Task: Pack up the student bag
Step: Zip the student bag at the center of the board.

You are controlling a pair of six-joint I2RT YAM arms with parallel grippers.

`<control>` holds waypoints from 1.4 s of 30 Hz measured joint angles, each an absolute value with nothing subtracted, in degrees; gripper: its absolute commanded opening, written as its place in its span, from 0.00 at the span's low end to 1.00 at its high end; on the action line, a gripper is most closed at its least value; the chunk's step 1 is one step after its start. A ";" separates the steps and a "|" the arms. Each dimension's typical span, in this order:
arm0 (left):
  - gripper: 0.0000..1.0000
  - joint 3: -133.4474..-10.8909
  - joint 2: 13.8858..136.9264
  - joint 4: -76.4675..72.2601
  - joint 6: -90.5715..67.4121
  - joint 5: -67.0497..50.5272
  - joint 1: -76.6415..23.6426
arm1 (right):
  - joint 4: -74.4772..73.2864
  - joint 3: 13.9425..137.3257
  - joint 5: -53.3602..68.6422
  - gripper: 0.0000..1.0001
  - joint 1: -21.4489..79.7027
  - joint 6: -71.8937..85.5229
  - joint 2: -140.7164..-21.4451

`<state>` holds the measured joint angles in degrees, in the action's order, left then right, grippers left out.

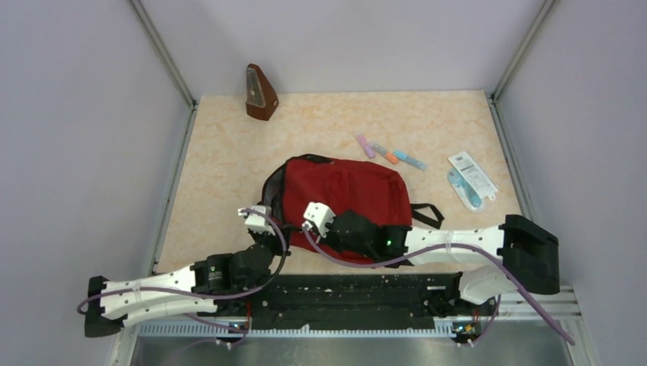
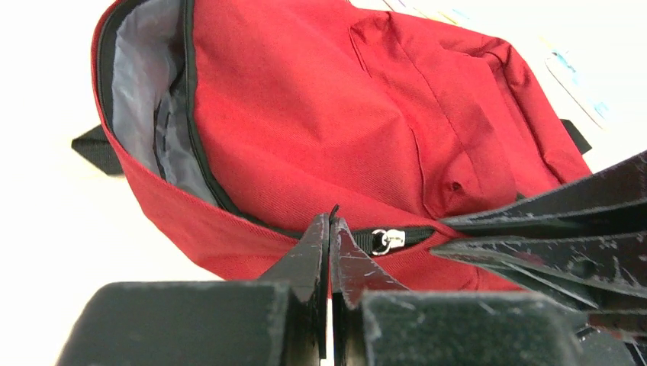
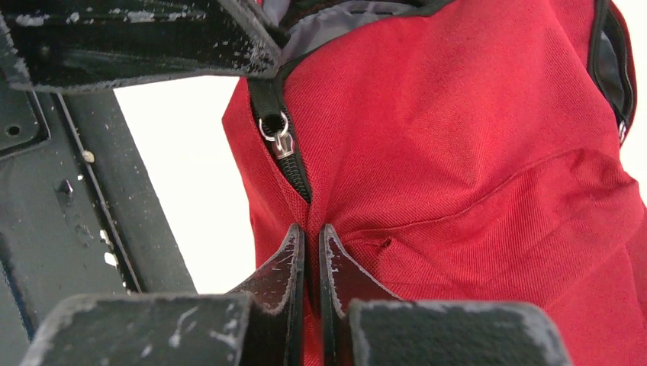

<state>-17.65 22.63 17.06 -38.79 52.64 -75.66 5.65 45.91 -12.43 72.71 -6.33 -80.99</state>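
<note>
1. The student bag [image 1: 343, 194] lies flat mid-surface [image 1: 221, 152], long axis left to right, open mouth toward the left arm.
2. We see the left gripper [image 2: 331, 229] jaws pressed together at the black zip trim, the metal slider [image 2: 387, 241] just right; any hold is unclear.
3. The right gripper [image 3: 311, 236] jaws are almost closed and seem to pinch the zip seam below the slider.
4. The bag is soft red twill with a slick grey lining [image 2: 141, 91].

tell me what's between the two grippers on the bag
The silver zipper slider of the student bag lies between the left gripper and the right gripper, on a short run of black zipper; both wrist views show it.
</note>
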 measured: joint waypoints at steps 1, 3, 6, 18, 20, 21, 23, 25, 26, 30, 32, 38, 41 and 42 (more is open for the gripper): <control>0.00 -17.93 24.01 16.01 -38.52 51.99 -75.11 | 5.39 45.60 -12.71 0.00 72.71 -6.13 -80.27; 0.00 -18.33 26.09 14.15 -37.69 50.57 -73.47 | 4.36 44.66 -13.37 0.00 72.71 -5.67 -78.65; 0.00 -18.87 28.95 10.90 -36.18 44.53 -66.81 | 2.96 43.42 -14.37 0.00 72.73 -4.86 -76.73; 0.00 -22.24 29.50 8.64 -32.18 32.51 -47.62 | -0.36 41.45 -20.18 0.00 72.75 -0.45 -72.86; 0.00 -22.24 28.97 9.23 -31.77 31.48 -44.88 | -1.02 40.62 -20.82 0.00 72.75 0.69 -71.42; 0.00 -22.24 28.84 9.52 -31.66 30.81 -43.53 | -1.37 40.21 -21.02 0.00 72.75 1.08 -70.70; 0.00 -22.22 28.62 9.87 -31.51 28.88 -40.84 | -2.13 39.57 -21.37 0.00 72.75 1.76 -69.14; 0.00 -22.15 28.91 9.69 -31.53 25.80 -38.48 | -2.52 39.16 -21.43 0.00 72.75 2.52 -67.77; 0.00 -22.11 29.30 9.32 -31.55 24.32 -37.43 | -2.61 38.98 -21.43 0.00 72.75 2.79 -67.20; 0.00 -22.11 33.69 5.67 -31.20 17.93 -31.53 | -3.57 38.15 -21.74 0.00 72.75 4.16 -64.77; 0.00 -22.11 36.45 3.44 -31.05 14.74 -28.49 | -4.21 37.45 -21.96 0.00 72.75 4.73 -63.29; 0.00 -22.11 40.88 -1.02 -30.72 6.09 -23.11 | -4.49 35.99 -21.80 0.00 72.75 5.74 -60.47; 0.00 -22.11 40.62 -1.54 -30.26 3.51 -21.80 | -4.58 35.99 -21.47 0.45 72.75 5.82 -60.38; 0.00 -22.09 40.25 -1.54 -29.87 2.57 -21.52 | -4.78 36.01 -21.23 0.61 72.75 5.98 -60.38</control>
<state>-22.09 40.25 -1.54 -29.87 2.57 -21.52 -4.78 36.01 -21.23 72.75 5.98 -60.38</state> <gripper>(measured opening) 0.009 0.113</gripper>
